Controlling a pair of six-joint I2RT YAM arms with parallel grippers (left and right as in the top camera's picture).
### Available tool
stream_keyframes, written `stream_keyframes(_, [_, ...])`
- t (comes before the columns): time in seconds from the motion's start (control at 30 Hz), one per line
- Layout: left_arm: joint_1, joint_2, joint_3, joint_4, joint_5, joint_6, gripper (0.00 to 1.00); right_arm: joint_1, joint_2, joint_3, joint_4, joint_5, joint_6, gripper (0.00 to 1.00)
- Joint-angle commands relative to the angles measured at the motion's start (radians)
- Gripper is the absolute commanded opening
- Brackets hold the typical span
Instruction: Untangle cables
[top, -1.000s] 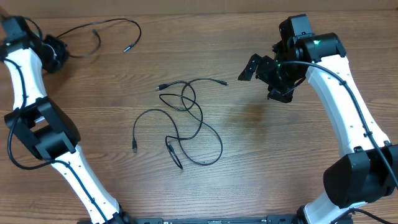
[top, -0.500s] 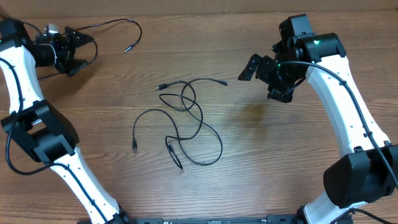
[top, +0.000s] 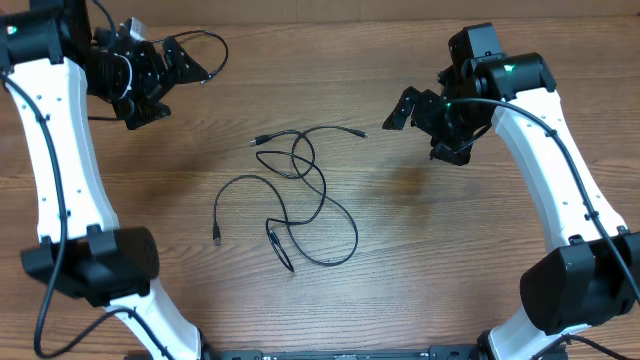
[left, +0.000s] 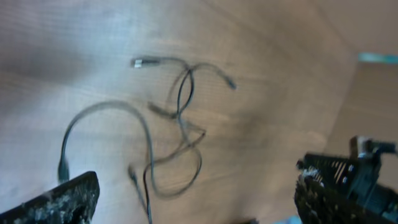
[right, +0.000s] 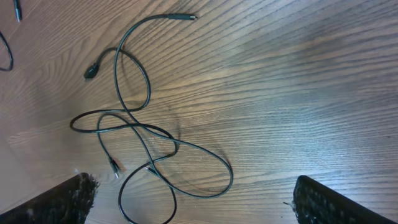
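Plainly, the left pincer (top: 170, 80) hangs spread wide over the far left corner of the worktop (top: 450, 260), with nothing held between its fingers; in its own wrist view (left: 199, 199) the two fingertips sit at the bottom corners, though the picture is blurred; just beside it a lone cable (top: 224, 46) curves out from behind the upper finger and ends in a small plug, and whether the finger touches it I cannot tell. Likewise the right pincer (top: 422, 130) is spread wide and holds nothing, raised over the far right side; its wrist view (right: 199, 202) shows wood grain between the fingertips. Between the two arms, well apart from both, the tangle of cables (top: 295, 195) lies flat near the middle of the worktop; thin black cords cross one another in several loops, with plug ends pointing out at the far side and at the left; both wrist cameras show the same knot (left: 180, 118) (right: 143, 130).
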Motion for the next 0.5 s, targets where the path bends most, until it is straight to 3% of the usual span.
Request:
stream_keyframes(0.0, [-0.089, -0.029, -0.003, -0.026, -0.122, -0.038, 1.00, -0.001, -0.011, 0.016, 0.002, 0.002, -0.004, 1.00])
stream_keyframes(0.13, [-0.262, -0.028, -0.061, -0.026, -0.149, -0.080, 1.00, -0.001, -0.011, 0.016, 0.002, 0.002, -0.004, 1.00])
stream_keyframes(0.33, [-0.482, -0.024, -0.271, 0.115, -0.317, -0.312, 0.99, -0.001, -0.011, 0.016, 0.002, 0.002, -0.004, 1.00])
stream_keyframes(0.4, [-0.528, -0.024, -0.335, 0.177, -0.376, -0.418, 0.99, -0.001, -0.011, 0.016, 0.002, 0.002, -0.004, 1.00])
stream_keyframes(0.47, [-0.566, -0.024, -0.423, 0.245, -0.430, -0.639, 1.00, -0.001, -0.011, 0.016, 0.002, 0.002, -0.004, 1.00])
